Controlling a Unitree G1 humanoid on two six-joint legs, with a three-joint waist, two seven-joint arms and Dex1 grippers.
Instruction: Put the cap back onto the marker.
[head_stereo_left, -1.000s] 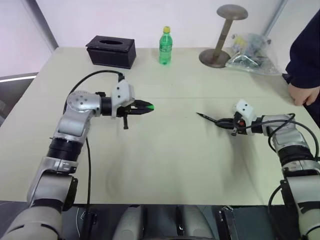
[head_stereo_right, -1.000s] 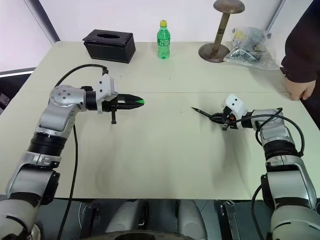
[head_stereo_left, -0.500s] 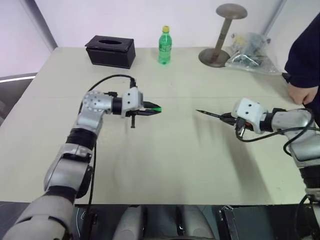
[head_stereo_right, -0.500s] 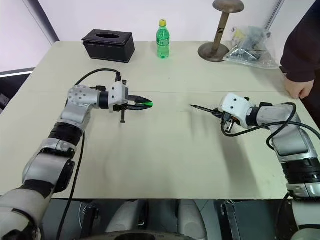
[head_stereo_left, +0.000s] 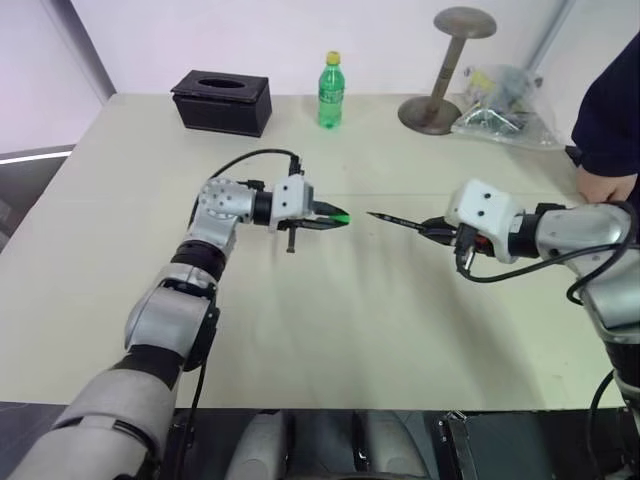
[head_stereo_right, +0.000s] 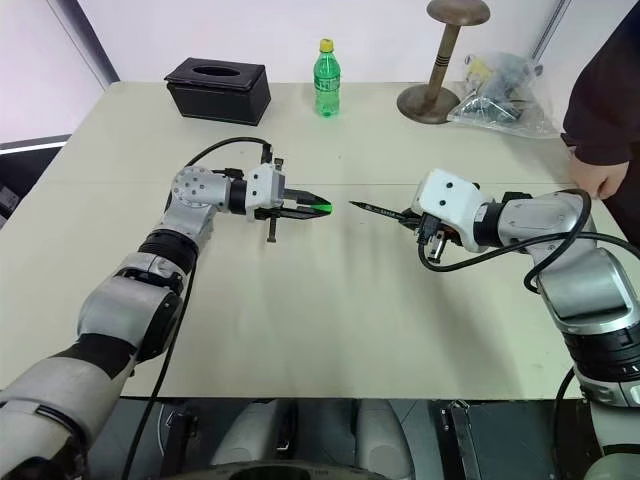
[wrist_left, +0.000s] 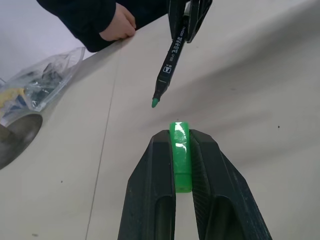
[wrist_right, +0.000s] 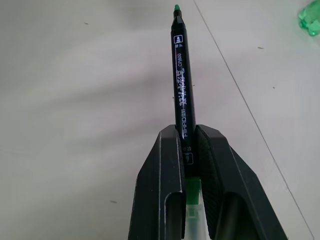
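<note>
Head views: above the table (head_stereo_left: 330, 330), the cap (head_stereo_left: 341, 216) is pinched in the left gripper (head_stereo_left: 335, 217), its open end aimed toward 3 o'clock. The marker (head_stereo_left: 395, 221) is clamped in the right gripper (head_stereo_left: 432, 231), tip pointing toward 9 o'clock, just short of the cap.

Left wrist view: the cap (wrist_left: 179, 152) is seen squeezed between the fingers (wrist_left: 152, 180), the marker's green tip (wrist_left: 154, 103) near it, not touching.

Right wrist view: the marker (wrist_right: 181, 90) is gripped by its rear end.

R end effector (wrist_right: 189, 145) grips marker (wrist_right: 181, 80).
</note>
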